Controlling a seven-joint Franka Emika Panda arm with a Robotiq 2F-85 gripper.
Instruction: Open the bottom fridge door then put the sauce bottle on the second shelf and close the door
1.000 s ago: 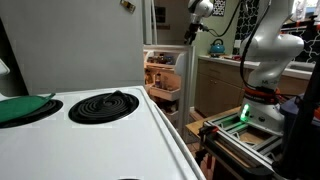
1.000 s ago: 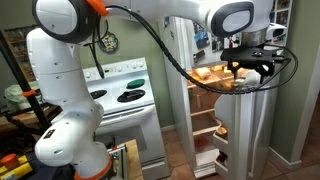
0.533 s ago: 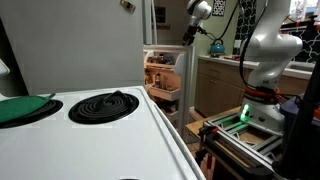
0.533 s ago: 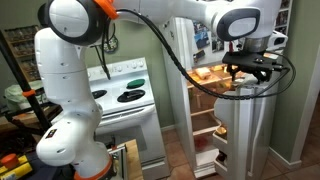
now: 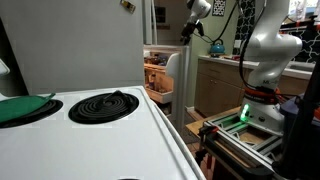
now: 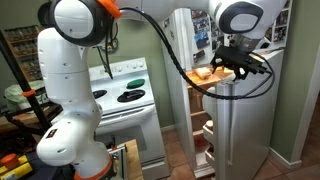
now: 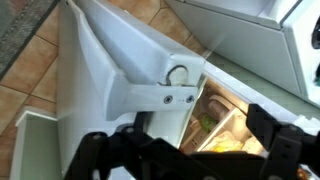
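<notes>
The bottom fridge door [image 6: 243, 125] is a tall pale grey panel, swung most of the way toward the fridge with a gap still open. Its white inner side shows in an exterior view [image 5: 172, 78], and its top edge with the end of the handle shows in the wrist view [image 7: 110, 70]. My gripper [image 6: 232, 63] is at the door's top edge, also seen in an exterior view [image 5: 188, 32]. In the wrist view my gripper [image 7: 185, 150] has its fingers wide apart with nothing between them. Lit shelves with food [image 7: 222, 125] show through the gap. I cannot make out the sauce bottle.
A white stove with coil burners [image 5: 100, 105] stands beside the fridge, also in an exterior view [image 6: 125, 92]. A green item [image 5: 25, 108] lies on it. A counter with a kettle [image 5: 215, 46] is beyond. The robot base [image 6: 70, 150] stands in front of the stove.
The bottom fridge door has swung further toward closed, and my gripper has moved along with its top edge. Less of the fridge's inside shows now.
</notes>
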